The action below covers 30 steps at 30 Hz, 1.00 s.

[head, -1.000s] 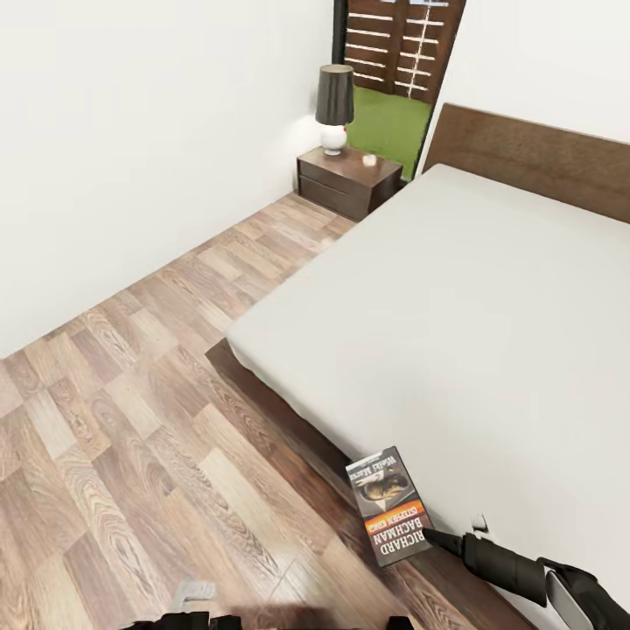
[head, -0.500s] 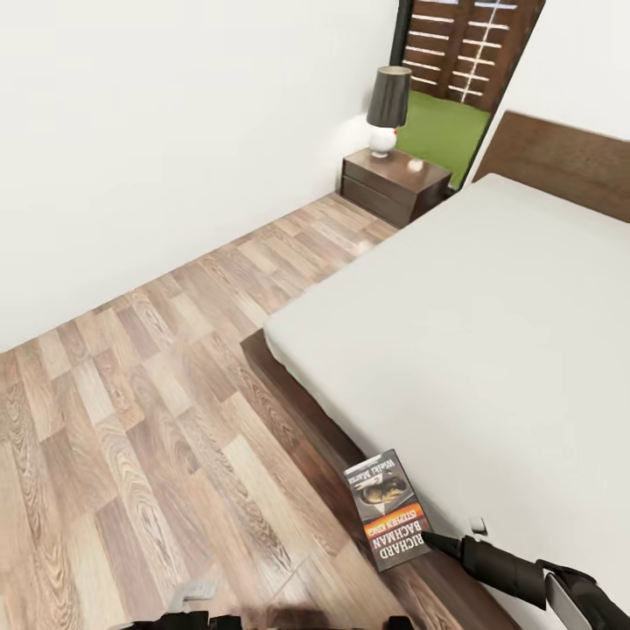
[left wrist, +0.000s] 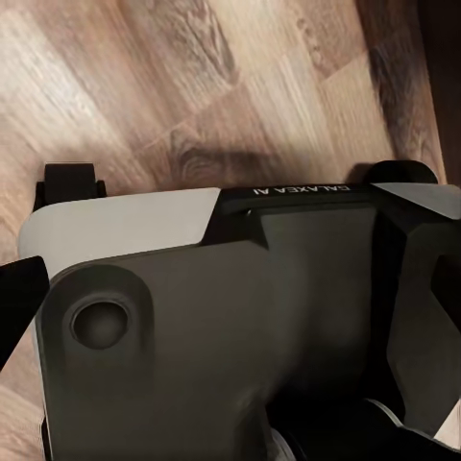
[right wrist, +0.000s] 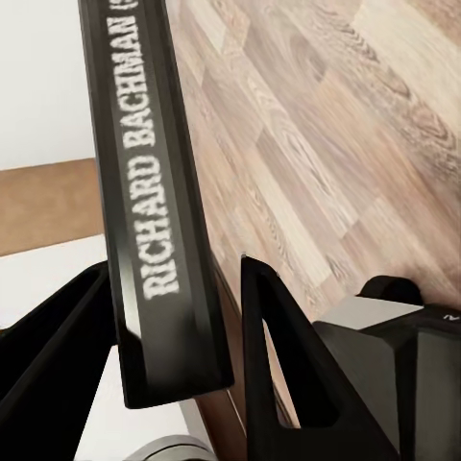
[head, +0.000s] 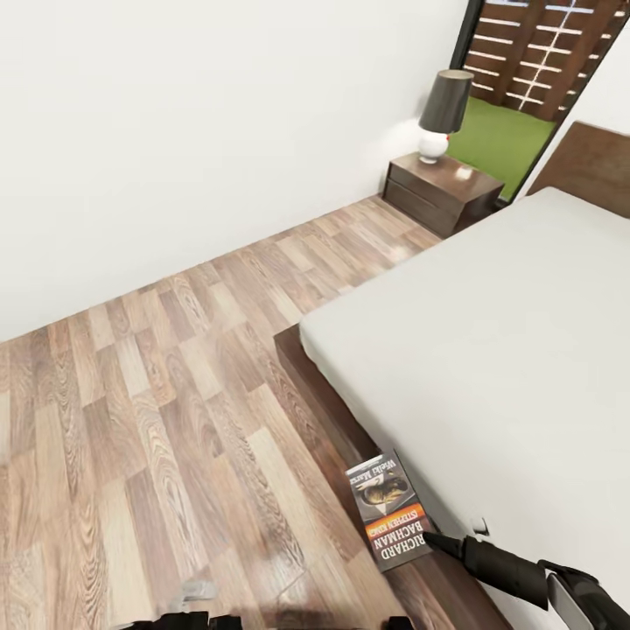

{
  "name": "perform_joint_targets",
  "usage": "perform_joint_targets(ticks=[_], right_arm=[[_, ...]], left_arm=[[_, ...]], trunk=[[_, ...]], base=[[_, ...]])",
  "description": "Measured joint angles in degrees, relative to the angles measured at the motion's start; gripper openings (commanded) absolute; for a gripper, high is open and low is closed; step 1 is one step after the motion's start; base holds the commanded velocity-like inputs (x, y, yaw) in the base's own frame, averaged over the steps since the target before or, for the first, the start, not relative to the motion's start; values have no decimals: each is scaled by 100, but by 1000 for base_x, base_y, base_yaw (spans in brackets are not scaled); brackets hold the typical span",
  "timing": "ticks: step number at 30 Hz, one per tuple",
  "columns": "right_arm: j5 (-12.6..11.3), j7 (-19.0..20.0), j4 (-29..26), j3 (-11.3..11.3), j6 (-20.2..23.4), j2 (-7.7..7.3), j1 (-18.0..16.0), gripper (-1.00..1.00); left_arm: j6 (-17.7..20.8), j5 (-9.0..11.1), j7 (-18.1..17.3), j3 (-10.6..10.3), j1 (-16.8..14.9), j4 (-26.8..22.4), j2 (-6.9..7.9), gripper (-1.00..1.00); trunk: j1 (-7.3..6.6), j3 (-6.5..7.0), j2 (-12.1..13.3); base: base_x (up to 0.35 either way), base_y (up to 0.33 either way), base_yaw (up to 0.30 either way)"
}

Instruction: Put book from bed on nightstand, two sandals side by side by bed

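As I look down from my head, my right gripper (head: 430, 540) pinches the book (head: 391, 509) by its lower edge, cover up, over the bed (head: 490, 350) frame's near edge. The nightstand (head: 444, 191) stands far ahead of it, by the wall.

At my right wrist, the book's spine (right wrist: 154, 192) sits between both fingers (right wrist: 288, 365).

At my left wrist I see housing over floor (left wrist: 192, 86); that gripper's fingers are wide apart.

- The wood floor (head: 157, 411) lies open between the white wall (head: 175, 131) and the bed's (head: 490, 350) long side.
- At the far end, the nightstand (head: 442, 192) top carries a lamp (head: 440, 114) at its wall-side back corner.
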Motion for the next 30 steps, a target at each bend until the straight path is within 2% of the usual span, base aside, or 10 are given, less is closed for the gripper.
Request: perform_joint_targets(ticks=[5, 10, 30], right_arm=[[0, 0, 5, 0, 0, -7, 0, -100], [0, 5, 8, 0, -2, -8, 0, -100], [0, 0, 6, 0, -3, -8, 0, -100]], left_arm=[[0, 0, 0, 8, 0, 0, 15, 100], [0, 0, 0, 1, 0, 0, 98, 100], [0, 0, 0, 0, 0, 0, 105, 100]], trunk=[[0, 0, 0], [0, 0, 0], [0, 0, 0]], base=[[0, 0, 294], [0, 0, 294], [0, 0, 294]])
